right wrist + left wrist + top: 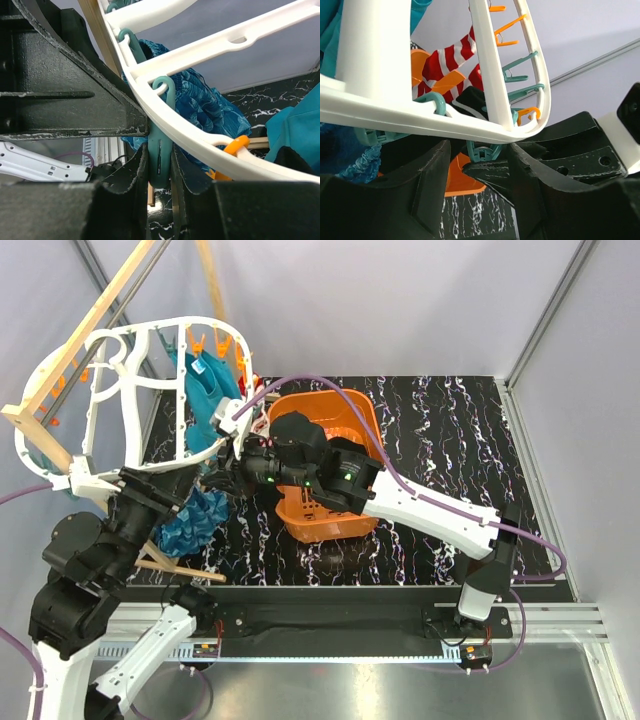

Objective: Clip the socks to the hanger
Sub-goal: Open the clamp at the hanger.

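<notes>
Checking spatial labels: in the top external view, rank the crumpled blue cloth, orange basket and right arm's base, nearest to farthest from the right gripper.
1. crumpled blue cloth, just left of the right gripper.
2. orange basket, on its right, under the arm.
3. right arm's base, far right at the near edge.

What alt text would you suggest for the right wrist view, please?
The right gripper is closed on a teal peg hanging from the white hanger. Crumpled blue cloth lies behind, and an orange peg hangs to the right.
</notes>
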Available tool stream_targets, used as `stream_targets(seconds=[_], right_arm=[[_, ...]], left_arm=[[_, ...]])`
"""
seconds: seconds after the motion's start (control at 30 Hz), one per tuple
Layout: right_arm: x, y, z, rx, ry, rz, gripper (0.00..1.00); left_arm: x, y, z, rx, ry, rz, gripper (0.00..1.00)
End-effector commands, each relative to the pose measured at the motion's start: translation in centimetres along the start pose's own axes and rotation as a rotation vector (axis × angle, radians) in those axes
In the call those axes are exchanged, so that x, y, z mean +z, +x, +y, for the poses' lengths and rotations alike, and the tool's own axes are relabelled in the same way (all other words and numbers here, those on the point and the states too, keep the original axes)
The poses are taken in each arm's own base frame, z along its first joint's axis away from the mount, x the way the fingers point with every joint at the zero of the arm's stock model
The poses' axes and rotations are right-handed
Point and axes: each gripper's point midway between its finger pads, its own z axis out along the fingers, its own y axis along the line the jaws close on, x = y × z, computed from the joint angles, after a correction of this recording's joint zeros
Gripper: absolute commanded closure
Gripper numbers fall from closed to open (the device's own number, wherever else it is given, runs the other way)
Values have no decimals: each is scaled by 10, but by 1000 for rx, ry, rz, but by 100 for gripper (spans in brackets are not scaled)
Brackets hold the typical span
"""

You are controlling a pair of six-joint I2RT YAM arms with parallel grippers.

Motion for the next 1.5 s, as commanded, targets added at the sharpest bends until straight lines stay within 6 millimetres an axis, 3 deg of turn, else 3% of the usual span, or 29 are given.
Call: stream_targets(seconds=[0.0,0.4,0.5,0.7,0.77,0.8,0.83,0.87,0.93,0.97,1.0,1.03,1.07,1.13,1.17,1.23,1.3,1.33,1.47], right_arm=[[-7,-12,34,22,-148,16,100],[1,-3,42,37,-199,57,100],[0,-1,44,39,-210,67,100],[-2,0,46,33,-225,69,100],[-2,0,43,33,-206,69,88],[-3,-1,40,37,-186,69,76],[-5,-3,37,38,-163,64,53],[-6,3,32,43,-137,75,46],[-17,-3,21,32,-57,56,35],[-20,10,15,37,-23,81,27],[-34,-3,9,28,31,47,24],[-42,-2,5,26,54,44,23],[-47,14,-2,30,88,76,20],[-74,5,-20,21,203,44,18],[-83,23,-34,21,273,77,18],[-116,35,-71,27,447,93,16],[-138,45,-97,65,553,100,16],[-159,41,-120,90,622,78,16],[-191,71,-175,204,765,124,16]], left_arm=[[14,-10,-7,45,41,-68,47],[20,-8,-10,56,70,-74,48],[20,-11,-9,55,67,-93,55],[18,-14,-12,54,76,-102,87],[18,-14,-11,56,67,-97,98],[18,-14,-10,56,61,-96,100],[17,-14,-10,55,56,-92,100],[17,-14,-9,60,48,-90,100],[17,-13,-8,65,37,-79,100],[17,-13,-8,67,35,-77,100],[17,-13,-7,68,31,-77,100],[17,-12,-6,69,28,-74,100],[16,-12,-6,67,29,-73,100],[15,-11,-5,69,22,-67,100],[14,-11,-5,69,24,-65,100],[12,-11,-6,74,29,-60,100],[10,-11,-7,73,29,-58,100],[10,-11,-7,73,29,-56,100],[9,-9,-10,69,43,-41,100]])
